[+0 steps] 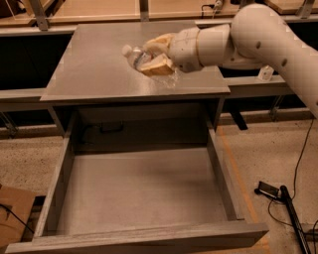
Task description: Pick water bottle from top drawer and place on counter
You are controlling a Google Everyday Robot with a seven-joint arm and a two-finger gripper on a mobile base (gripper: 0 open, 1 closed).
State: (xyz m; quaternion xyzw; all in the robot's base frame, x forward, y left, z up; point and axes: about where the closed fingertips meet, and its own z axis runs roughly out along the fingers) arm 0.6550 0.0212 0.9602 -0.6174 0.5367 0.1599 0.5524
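Observation:
My gripper (155, 54) reaches in from the right on a white arm and is shut on the water bottle (138, 57), a clear ribbed bottle with a white cap pointing left. It holds the bottle tilted just above the middle of the grey counter (94, 69). The tan fingers (156, 65) clamp the bottle's body. The top drawer (139, 198) stands pulled fully open below the counter, and its flat grey bottom holds nothing.
My arm (268, 39) covers the counter's right rear part, so the white bowl is hidden. Tan wooden tabletops (89, 10) run behind the counter. A tiny clear bottle (266, 73) stands on a ledge at right. Cables and a black device (271, 189) lie on the floor at right.

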